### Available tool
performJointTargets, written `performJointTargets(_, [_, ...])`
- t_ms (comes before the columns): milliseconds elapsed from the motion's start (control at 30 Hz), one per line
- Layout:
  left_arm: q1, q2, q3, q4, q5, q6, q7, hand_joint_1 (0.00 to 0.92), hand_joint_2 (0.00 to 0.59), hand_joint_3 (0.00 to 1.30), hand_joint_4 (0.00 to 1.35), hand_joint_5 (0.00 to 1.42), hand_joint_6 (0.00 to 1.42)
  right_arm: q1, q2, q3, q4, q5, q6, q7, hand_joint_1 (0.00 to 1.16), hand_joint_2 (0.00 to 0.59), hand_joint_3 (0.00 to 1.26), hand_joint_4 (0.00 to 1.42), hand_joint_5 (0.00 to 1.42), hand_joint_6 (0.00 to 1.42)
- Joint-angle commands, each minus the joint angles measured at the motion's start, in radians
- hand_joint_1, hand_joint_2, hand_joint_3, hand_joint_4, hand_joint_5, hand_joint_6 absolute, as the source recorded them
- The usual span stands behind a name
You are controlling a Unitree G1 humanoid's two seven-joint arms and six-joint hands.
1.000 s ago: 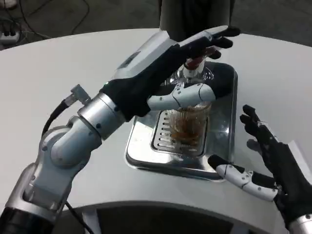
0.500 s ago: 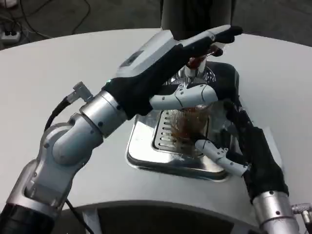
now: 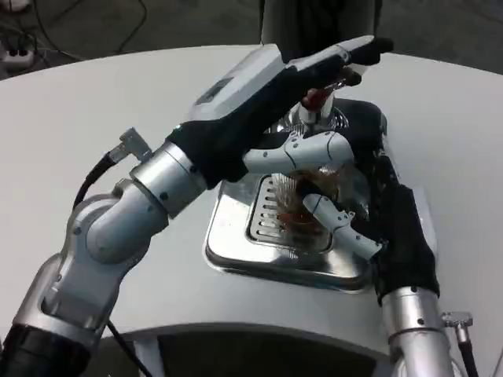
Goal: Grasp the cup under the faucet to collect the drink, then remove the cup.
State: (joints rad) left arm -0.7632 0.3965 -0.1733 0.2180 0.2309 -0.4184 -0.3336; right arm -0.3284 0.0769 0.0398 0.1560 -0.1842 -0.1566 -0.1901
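Note:
A clear glass cup (image 3: 308, 196) with brown drink stands on the grille of a shiny steel drip tray (image 3: 232, 236), under the chrome faucet (image 3: 317, 118) with its red handle (image 3: 314, 96). My left hand (image 3: 271, 90) reaches over the faucet, its fingers stretched out across the red handle and its thumb lying just above the cup's rim. From the right, my right hand (image 3: 389, 224) reaches round the cup, with its thumb across the cup's front and its fingers along the right side. The cup's right wall is hidden by that hand.
The tray sits near the front of the round white table (image 3: 94, 110). Cables and a power strip (image 3: 16, 47) lie on the floor at the far left. A dark upright shape (image 3: 314, 23) stands behind the table.
My right hand has moved left from the table's right side onto the cup. The left hand has stayed over the faucet handle.

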Motion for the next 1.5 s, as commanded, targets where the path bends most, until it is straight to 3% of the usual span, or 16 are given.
performJointTargets(33, [-0.014, 0.004, -0.017, 0.021, 0.02, 0.005, -0.025, 0.0, 0.097, 0.15, 0.15, 0.23, 0.13, -0.036, 0.009, 0.005, 0.07, 0.0, -0.044, -0.022, 0.77, 0.194, 0.05, 0.08, 0.07, 0.11])
performJointTargets(567, [-0.016, 0.0, -0.017, 0.038, 0.019, -0.001, -0.019, 0.0, 0.098, 0.16, 0.15, 0.23, 0.12, -0.129, -0.015, -0.005, 0.239, 0.0, -0.113, -0.043, 0.79, 0.179, 0.05, 0.09, 0.09, 0.12])
performJointTargets(1500, [-0.034, 0.002, -0.012, 0.055, 0.02, 0.005, -0.017, 0.0, 0.108, 0.16, 0.15, 0.23, 0.12, -0.2, -0.028, 0.041, 0.324, -0.092, -0.129, -0.126, 0.75, 0.156, 0.06, 0.12, 0.12, 0.13])
